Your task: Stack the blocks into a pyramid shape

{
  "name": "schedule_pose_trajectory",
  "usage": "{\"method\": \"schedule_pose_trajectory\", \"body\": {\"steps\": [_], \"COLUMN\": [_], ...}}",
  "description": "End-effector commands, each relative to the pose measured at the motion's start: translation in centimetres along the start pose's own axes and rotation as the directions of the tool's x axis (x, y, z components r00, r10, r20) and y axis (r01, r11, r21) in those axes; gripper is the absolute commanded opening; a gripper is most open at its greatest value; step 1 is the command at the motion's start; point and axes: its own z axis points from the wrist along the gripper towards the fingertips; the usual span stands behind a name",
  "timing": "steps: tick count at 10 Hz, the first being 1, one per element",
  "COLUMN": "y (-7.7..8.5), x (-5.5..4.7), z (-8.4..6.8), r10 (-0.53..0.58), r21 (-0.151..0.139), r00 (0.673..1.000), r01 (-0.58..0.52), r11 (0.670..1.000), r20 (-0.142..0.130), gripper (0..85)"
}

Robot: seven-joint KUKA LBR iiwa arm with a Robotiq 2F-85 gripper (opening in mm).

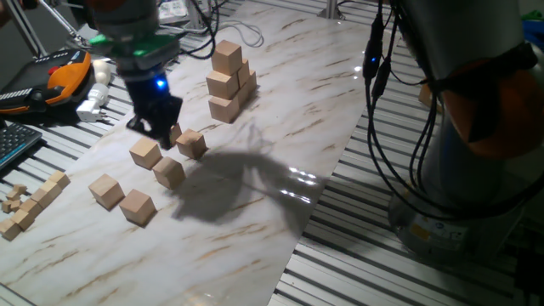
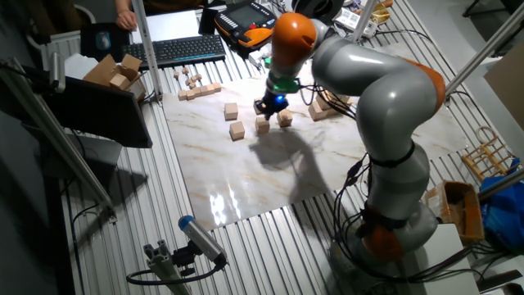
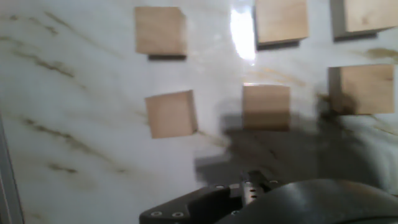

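Note:
Several loose tan blocks lie on the marble board, among them a block (image 1: 145, 154), a second block (image 1: 169, 172) and a third block (image 1: 191, 144). Further back, several blocks form a stepped stack (image 1: 225, 82), three high at its tallest. My gripper (image 1: 155, 127) hangs low over the loose group, right beside a partly hidden block (image 1: 176, 133). It is shut and holds nothing. The hand view looks down on several blocks flat on the board, the nearest block (image 3: 266, 107) just ahead of the hand. From the other fixed view, the gripper (image 2: 270, 105) is above the loose blocks (image 2: 262, 124).
Small wooden cubes (image 1: 32, 202) lie in a row at the board's left edge. A keyboard (image 1: 13, 140), an orange-black device (image 1: 64, 72) and a white plug (image 1: 92, 104) sit beyond it. Cables (image 1: 378, 76) hang by the robot base on the right. A cardboard box (image 2: 119, 72) stands by the keyboard.

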Motion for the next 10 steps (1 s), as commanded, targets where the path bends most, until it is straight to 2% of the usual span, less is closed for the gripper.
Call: {"method": "schedule_pose_trajectory", "body": {"steps": [1,2,3,5,6,7,8,10], "y": [2.1,2.1,2.1,2.1,2.1,2.9,4.4,7.4], "x": [0.1,0.1,0.1,0.1,0.1,0.1,-0.1,-0.5], "z": [0.3,0.3,0.3,0.3,0.3,0.5,1.1,2.2], "r10": [-0.038,-0.078,-0.113,-0.158,-0.123,-0.076,-0.034,0.078], "r21": [-0.008,-0.032,-0.034,-0.057,-0.072,-0.065,-0.057,-0.086], "r00": [0.999,0.997,0.993,0.983,0.989,0.994,0.998,0.996], "r01": [0.038,0.077,0.112,0.153,0.117,0.071,0.031,-0.081], "r11": [0.999,0.997,0.993,0.987,0.991,0.995,0.998,0.993], "r20": [-0.013,-0.023,-0.039,-0.09,-0.087,-0.076,-0.06,-0.043], "gripper": [0.0,0.0,0.0,0.0,0.0,0.0,0.0,0.0]}}
